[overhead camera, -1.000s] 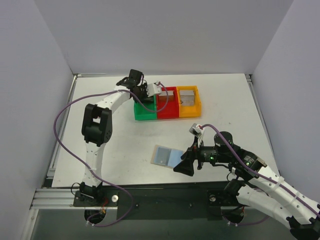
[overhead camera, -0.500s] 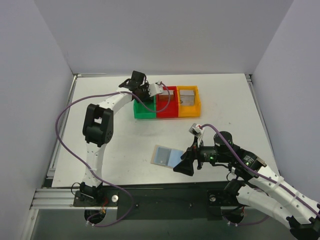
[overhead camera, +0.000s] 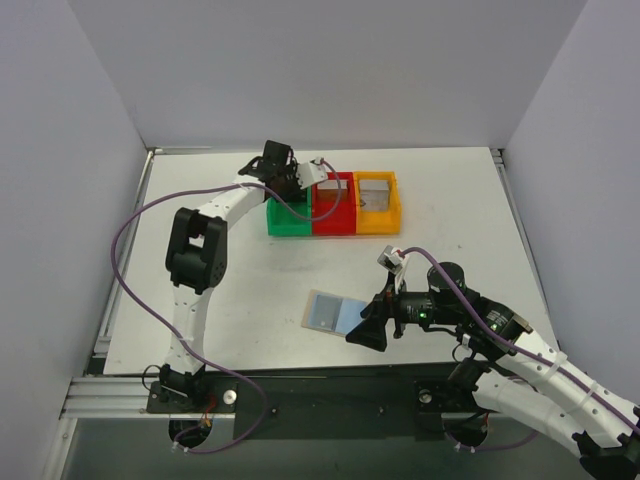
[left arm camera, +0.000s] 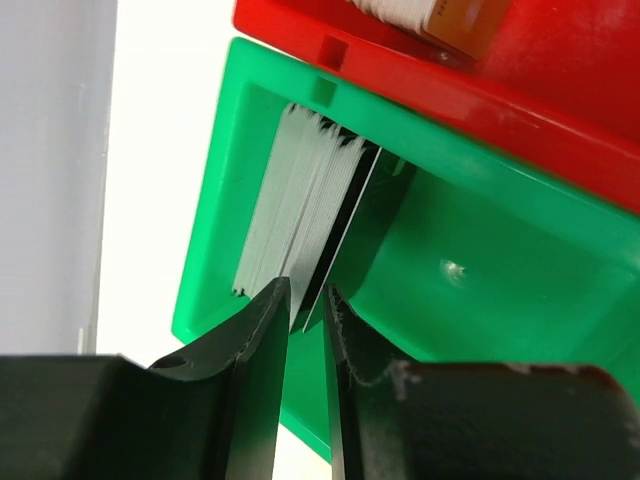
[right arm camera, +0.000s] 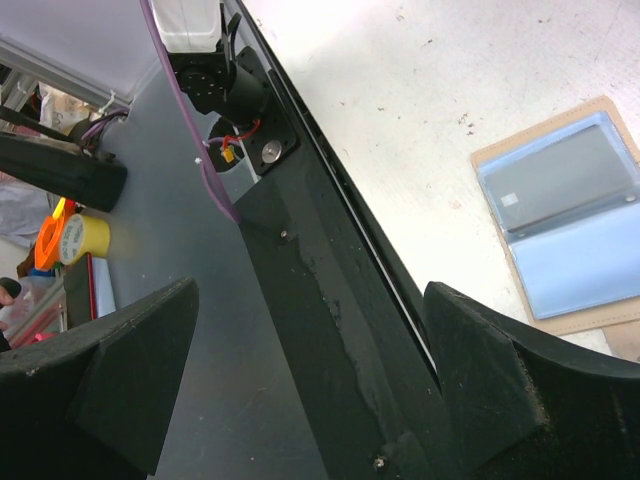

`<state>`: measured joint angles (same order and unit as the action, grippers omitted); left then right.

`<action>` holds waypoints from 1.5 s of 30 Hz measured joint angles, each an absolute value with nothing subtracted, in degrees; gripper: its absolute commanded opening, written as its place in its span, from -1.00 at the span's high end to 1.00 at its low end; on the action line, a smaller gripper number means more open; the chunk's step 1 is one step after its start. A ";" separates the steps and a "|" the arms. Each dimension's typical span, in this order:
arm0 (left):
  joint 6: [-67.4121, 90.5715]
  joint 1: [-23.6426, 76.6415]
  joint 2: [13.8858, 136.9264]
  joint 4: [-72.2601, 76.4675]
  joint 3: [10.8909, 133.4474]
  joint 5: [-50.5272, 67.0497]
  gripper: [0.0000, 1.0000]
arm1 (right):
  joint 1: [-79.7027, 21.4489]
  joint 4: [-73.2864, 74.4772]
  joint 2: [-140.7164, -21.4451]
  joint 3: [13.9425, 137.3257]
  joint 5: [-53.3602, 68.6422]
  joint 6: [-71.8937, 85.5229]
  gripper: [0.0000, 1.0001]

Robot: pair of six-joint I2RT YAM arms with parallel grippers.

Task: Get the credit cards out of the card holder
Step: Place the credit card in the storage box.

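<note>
L hand: over far end of green bin, tips pointing down into it. Fingers nearly together, only a thin slit between. Credit cards stand on edge as a packed stack just ahead of the tips, leaning vs. bin's left wall; grey-white edges, one dark card on the stack's right face. Lower corner of that outer card runs down to the slit. Can't tell whether L hand pinches it or merely sits beside it.

Red bin: next to green bin, to the right of L hand, walls touching. Second stack inside, white edges, tan top; mostly cut off in wrist view.

Orange bin: far end of the row, touching red bin. Grey content in it, too small to ID.

Card holder: flat and open on white tabletop, well apart from L hand, near R hand, well below its fingertips, not touching. Two bluish panels, tan border; one panel greyer than the other. Can't tell if a card is inside.

R hand: well above tabletop's near edge, fingers spread wide, nothing between them.
</note>
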<state>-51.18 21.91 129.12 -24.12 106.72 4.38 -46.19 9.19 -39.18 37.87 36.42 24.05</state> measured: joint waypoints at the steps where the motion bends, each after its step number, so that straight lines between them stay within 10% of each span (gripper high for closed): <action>1: -51.16 21.98 129.12 -23.59 106.72 3.99 0.39 | -46.19 9.19 -39.18 37.87 36.42 24.08 -0.78; 16: -49.69 22.65 128.88 -16.25 105.69 -1.63 0.38 | -46.19 9.17 -39.16 37.87 36.42 24.12 -0.79; 24: -45.06 23.64 121.14 -8.97 99.83 -6.68 -0.04 | -46.19 9.19 -39.16 37.87 36.05 24.18 -0.79; 30: -37.26 28.45 106.96 -3.01 94.56 -14.28 -0.60 | -46.19 10.33 -38.50 37.93 32.77 24.16 -0.85; 45: 6.72 41.69 57.30 -15.42 59.31 -20.38 -0.70 | -46.15 17.80 -31.75 40.07 12.95 30.20 -1.00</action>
<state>6.72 41.69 57.30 -15.42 59.31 -20.38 -46.15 17.80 -31.75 40.07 12.95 30.20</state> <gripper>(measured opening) 0.846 1.000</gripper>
